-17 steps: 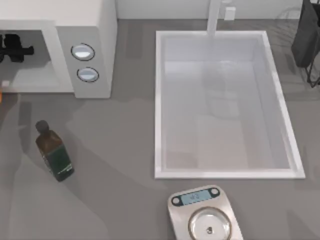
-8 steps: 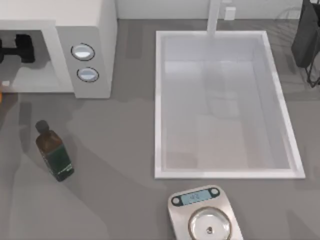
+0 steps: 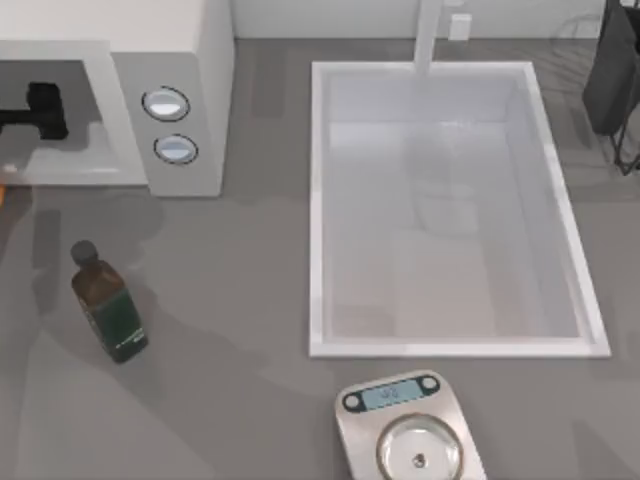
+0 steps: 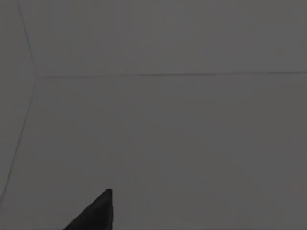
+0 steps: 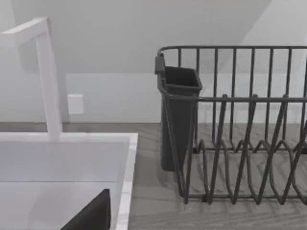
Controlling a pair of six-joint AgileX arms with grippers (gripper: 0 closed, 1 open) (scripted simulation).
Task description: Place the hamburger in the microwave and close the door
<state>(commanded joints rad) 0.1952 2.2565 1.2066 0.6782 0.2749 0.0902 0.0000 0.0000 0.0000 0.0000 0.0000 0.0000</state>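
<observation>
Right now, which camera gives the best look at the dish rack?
The right wrist view: the dark wire dish rack stands there in full profile, its bars and cutlery cup plain beside the sink. The top view catches just its edge at the far right corner. The left wrist view is dark.

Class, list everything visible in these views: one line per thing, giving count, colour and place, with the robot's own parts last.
microwave: one, white, top view's upper left, cavity open
dials: two, silver-rimmed, on the microwave's panel
bottle: one, dark green, brown neck, counter below the microwave
sink: one, white, centre-right
faucet: one, white, behind the sink
scale: one, silver, bottom edge below the sink
dish rack: one, dark wire, with a dark cup holder, right of the sink
left tool: one, black, inside the microwave cavity
</observation>
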